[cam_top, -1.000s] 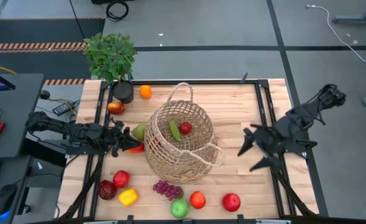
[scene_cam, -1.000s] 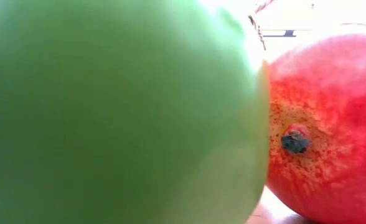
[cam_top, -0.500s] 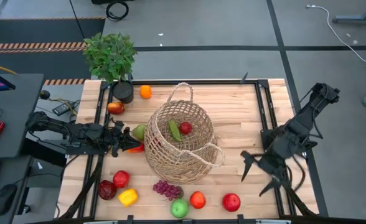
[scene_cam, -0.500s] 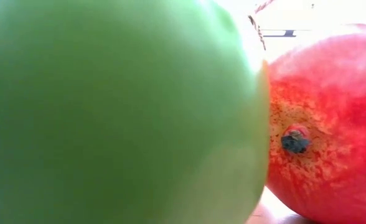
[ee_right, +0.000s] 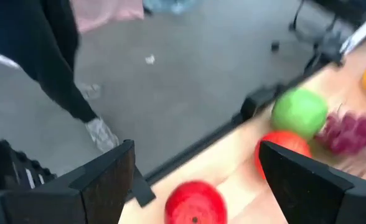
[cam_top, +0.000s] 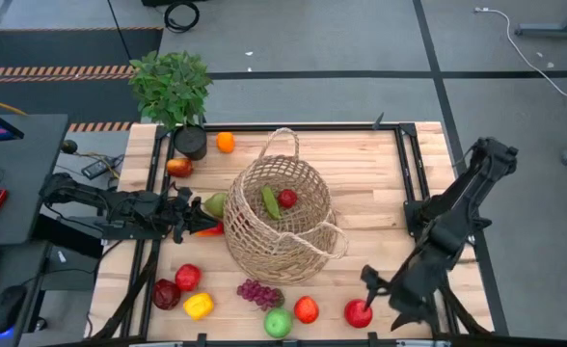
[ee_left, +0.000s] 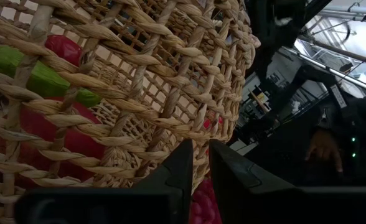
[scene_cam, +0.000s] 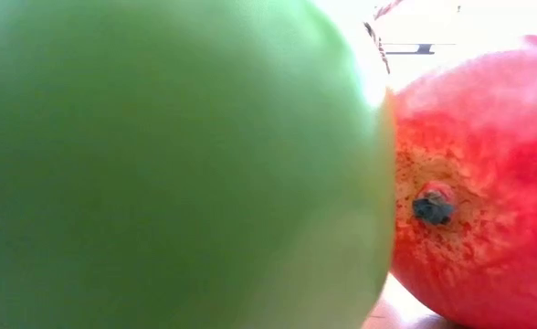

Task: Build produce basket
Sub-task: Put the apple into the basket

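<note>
Swinging down from the bench's right edge over the last second, my right pincer (cam_top: 375, 294) now hangs at the front edge with its jaws spread wide around nothing, just beside the red apple (cam_top: 358, 312); I judge this the approach to the next pick. The arm stretches forward, still high. The left pincer (cam_top: 195, 220) waits pressed together beside the basket (cam_top: 279, 217), which stands mid-bench holding a cucumber (cam_top: 270, 200). Other produce lies along the front.

Two matte black jointed arms, each claw (cam_top: 378, 297) with flat angular fingers.
</note>
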